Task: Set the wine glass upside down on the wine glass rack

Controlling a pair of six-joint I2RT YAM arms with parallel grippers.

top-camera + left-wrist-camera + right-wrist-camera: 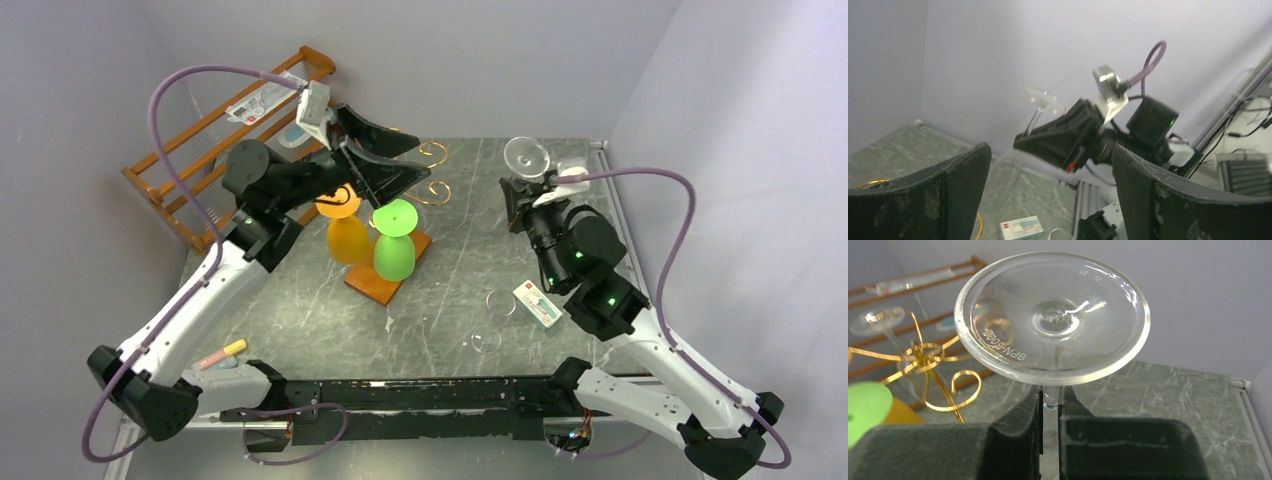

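Views around the wine glass rack point(378, 285)
High above, looking down on it; just over it, facing right; near its right, facing it too.

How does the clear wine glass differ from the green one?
The clear wine glass is colourless; the green glass is bright green. The clear one is clamped by its stem in the right hand; the green one is at the rack, unheld. Both are foot-up.
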